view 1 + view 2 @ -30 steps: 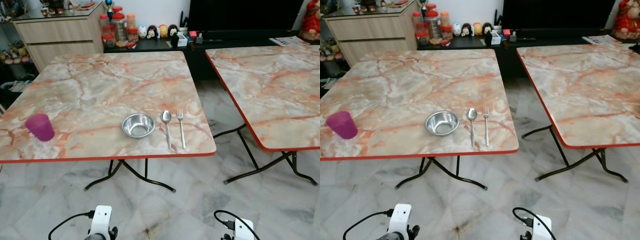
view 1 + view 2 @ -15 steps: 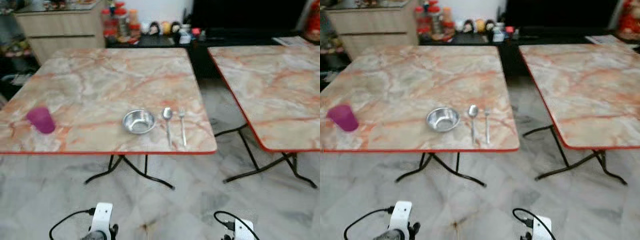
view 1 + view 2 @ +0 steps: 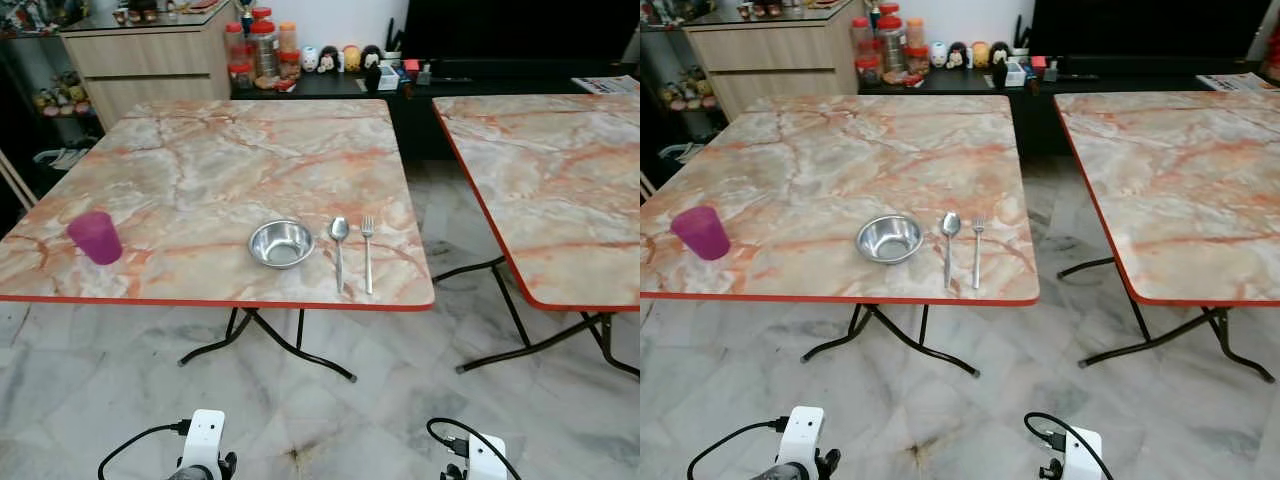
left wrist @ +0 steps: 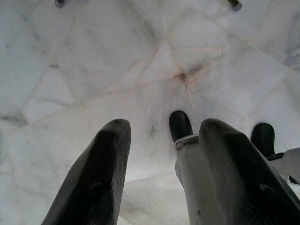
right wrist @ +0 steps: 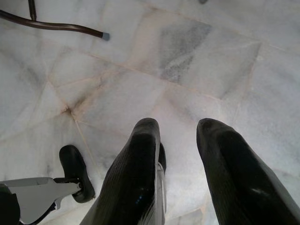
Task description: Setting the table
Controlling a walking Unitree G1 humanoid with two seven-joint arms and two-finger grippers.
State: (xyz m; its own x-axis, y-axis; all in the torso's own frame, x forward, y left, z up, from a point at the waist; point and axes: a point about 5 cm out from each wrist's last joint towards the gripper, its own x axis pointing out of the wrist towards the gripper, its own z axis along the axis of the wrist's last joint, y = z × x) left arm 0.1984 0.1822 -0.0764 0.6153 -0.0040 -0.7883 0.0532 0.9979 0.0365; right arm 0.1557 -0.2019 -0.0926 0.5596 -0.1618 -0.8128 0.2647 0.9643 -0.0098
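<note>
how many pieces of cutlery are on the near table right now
2. A spoon lies just right of the steel bowl, and a fork lies right of the spoon, both near the front edge of the marble table. None seem hidden.

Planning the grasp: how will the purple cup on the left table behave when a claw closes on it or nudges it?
The purple cup looks like thin plastic, so probably light and slightly squeezable. It stands upright and seems taller than wide, so a sideways nudge may tip it. The marble-pattern table looks smooth; the cup could slide before the grip sets.
</note>
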